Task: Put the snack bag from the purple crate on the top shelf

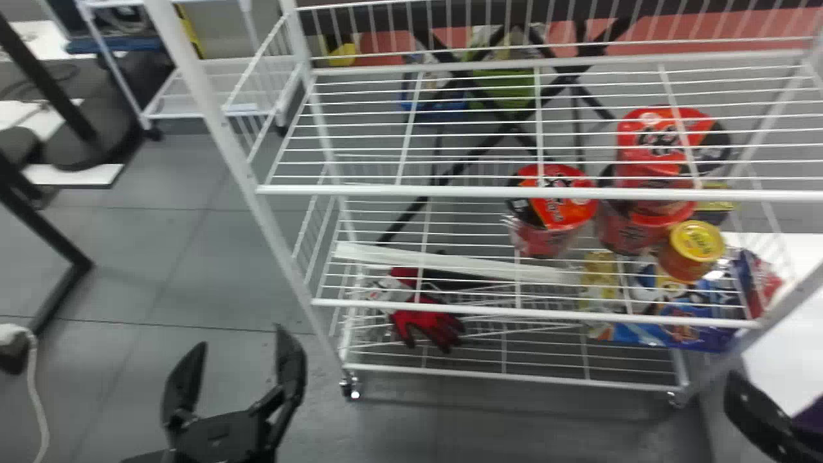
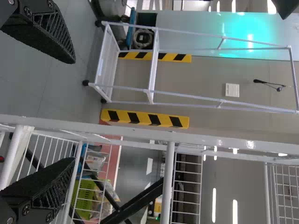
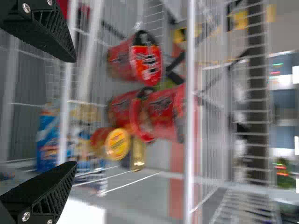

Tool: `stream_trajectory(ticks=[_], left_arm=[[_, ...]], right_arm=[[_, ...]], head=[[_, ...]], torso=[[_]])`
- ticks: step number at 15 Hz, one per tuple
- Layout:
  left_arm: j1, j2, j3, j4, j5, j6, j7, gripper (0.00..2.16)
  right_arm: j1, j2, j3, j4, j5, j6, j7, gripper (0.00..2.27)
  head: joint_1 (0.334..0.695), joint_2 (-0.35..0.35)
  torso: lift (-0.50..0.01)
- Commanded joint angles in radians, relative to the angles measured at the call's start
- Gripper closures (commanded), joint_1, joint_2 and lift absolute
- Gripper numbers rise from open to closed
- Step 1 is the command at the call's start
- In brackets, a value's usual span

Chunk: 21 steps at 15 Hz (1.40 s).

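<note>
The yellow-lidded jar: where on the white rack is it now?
In the head view, the yellow-lidded jar sits near the right end of the white rack, below its upper wire shelf, in front of the stacked red cups.

Cups (image 1: 558,213) and a jar (image 1: 685,264) are on the right half of the rack's (image 1: 488,191) middle shelf. Below it, inside the rack, packs (image 1: 694,315) lie to the right, gloves (image 1: 434,325) to the left. Right of the rack are a table (image 1: 784,341) and the crate (image 1: 814,421); behind the rack, bins (image 1: 511,87); behind and left of it, a cart (image 1: 199,116).
</note>
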Motion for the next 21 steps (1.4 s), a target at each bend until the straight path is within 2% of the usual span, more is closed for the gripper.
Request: stream_trajectory(ticks=[1, 2, 3, 4, 6, 7, 11, 14, 16, 21], left_arm=[[-0.001, 0.002, 0.0, 0.003, 0.002, 0.0, -0.003, 0.06], [-0.002, 0.003, 0.0, 0.003, 0.002, 0.003, -0.003, 0.06], [-0.008, 0.008, -0.002, 0.005, 0.004, 0.003, -0.007, 0.06], [-0.034, 0.016, -0.015, 0.014, 0.007, 0.009, -0.02, 0.06], [-0.048, 0.022, -0.038, 0.014, 0.005, 0.031, -0.023, 0.06], [-0.051, 0.026, -0.043, 0.016, 0.005, 0.04, -0.023, 0.06], [-0.057, 0.026, -0.057, 0.037, 0.005, 0.037, -0.023, 0.06], [-0.057, 0.028, -0.064, 0.046, 0.005, 0.034, -0.021, 0.06], [-0.059, 0.029, -0.064, 0.051, 0.005, 0.034, -0.021, 0.06], [-0.065, 0.031, -0.068, 0.062, 0.008, 0.021, -0.01, 0.06]], right_arm=[[-0.135, 0.1, -0.421, -0.069, -0.298, 0.61, 0.116, 0.0], [-0.294, 0.147, -0.645, -0.064, -0.377, 0.61, 0.228, 0.0], [-0.417, 0.147, -0.812, -0.047, -0.42, 0.61, 0.297, 0.0], [-0.463, 0.127, -0.97, 0.008, -0.46, 0.61, 0.34, 0.0], [-0.429, 0.025, -1.007, 0.174, -0.443, 0.61, 0.34, 0.0], [-0.403, -0.011, -0.99, 0.229, -0.405, 0.61, 0.34, 0.0], [-0.344, -0.153, -0.771, 0.445, -0.064, 0.61, 0.387, 0.1], [-0.37, -0.245, -0.646, 0.654, 0.052, 0.61, 0.412, 0.0], [-0.399, -0.301, -0.587, 0.781, 0.091, 0.61, 0.413, 0.0], [-0.518, -0.362, -0.366, 0.993, 0.245, 0.61, 0.446, 0.0]], head=[[0.695, 0.06], [0.695, 0.036], [0.695, -0.028], [0.695, -0.073], [0.695, -0.197], [0.695, -0.341], [0.695, -0.35], [0.695, -0.35], [0.695, -0.35], [0.695, -0.35]], torso=[[-0.452], [-0.452], [-0.452], [-0.452], [-0.452], [-0.452], [-0.452], [-0.452], [-0.452], [-0.452]])
